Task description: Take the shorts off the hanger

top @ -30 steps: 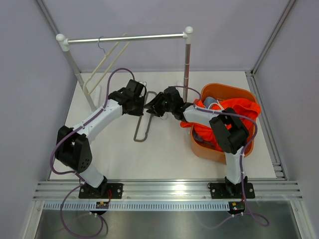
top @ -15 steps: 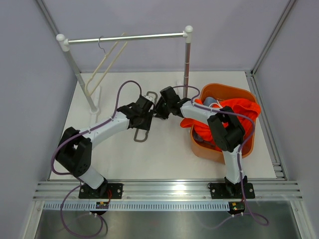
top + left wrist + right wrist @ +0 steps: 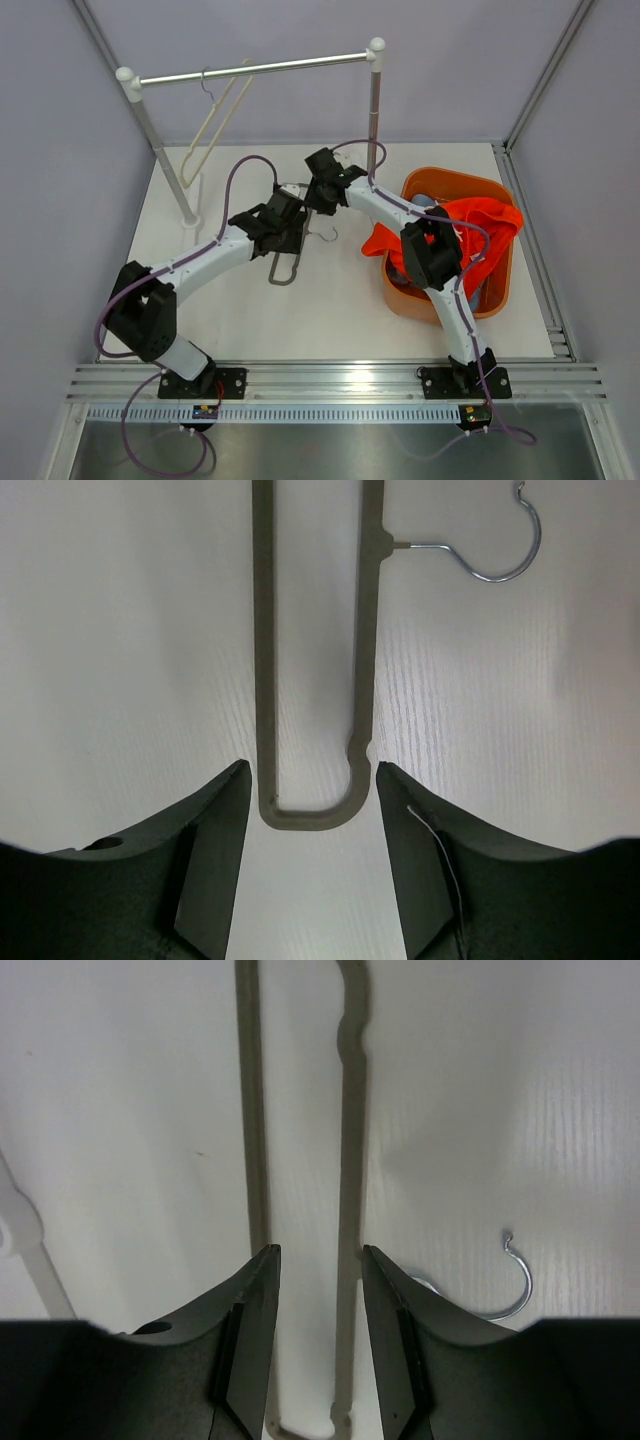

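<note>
Both arms have been over the middle of the tabletop during the last second: the left tool has stayed over the grey hanger, and the right tool has drawn away toward the far side.

From the overhead camera, neither tool's fingers can be made out, since the wrists cover them, and most of the grey hanger's far half is hidden beneath both. Its near loop and its wire hook show. The orange shorts lie heaped in the orange basket at the right, spilling over its left rim. The right arm crosses them and hides what lies below. A cream hanger hangs from the rail.

The left wrist camera shows what the overhead one cannot: the left tool stands wide open, holding nothing, with the looped end of the grey hanger lying flat between its fingers. The wire hook curls at upper right.

At the right wrist, the right tool is likewise spread and empty, and the grey hanger runs lengthwise under the gap. Whether the fingers touch it I cannot tell. The wire hook is partly cut off by the right finger. No shorts appear in either wrist view.
</note>
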### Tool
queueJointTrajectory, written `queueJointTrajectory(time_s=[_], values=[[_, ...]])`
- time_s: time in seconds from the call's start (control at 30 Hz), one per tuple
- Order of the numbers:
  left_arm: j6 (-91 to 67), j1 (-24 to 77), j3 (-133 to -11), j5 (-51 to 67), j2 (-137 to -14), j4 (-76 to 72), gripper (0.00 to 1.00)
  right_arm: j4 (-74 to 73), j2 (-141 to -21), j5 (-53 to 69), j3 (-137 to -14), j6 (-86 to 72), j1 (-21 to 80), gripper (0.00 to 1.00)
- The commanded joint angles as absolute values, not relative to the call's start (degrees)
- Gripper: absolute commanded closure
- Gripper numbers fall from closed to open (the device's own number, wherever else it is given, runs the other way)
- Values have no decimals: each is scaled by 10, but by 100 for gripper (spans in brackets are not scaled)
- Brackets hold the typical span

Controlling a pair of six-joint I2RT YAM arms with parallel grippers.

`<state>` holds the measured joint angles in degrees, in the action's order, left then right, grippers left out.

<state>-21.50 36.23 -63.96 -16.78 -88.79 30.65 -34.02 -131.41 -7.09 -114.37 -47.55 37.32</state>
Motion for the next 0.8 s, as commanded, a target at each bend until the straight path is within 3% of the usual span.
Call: queueJointTrajectory(time_s=[0.0,0.3,0.77], values=[[-224,363,-638,-183,-851,281,43,-420,-1351,-95,-1193,-446,362,53],[-218,363,-648,-166,-825,294,43,-490,-1424,-83,-1283,-425,358,50],[-223,368,-641,-164,-914,259,43,-469,-1408,-87,-1228,-435,372,49]])
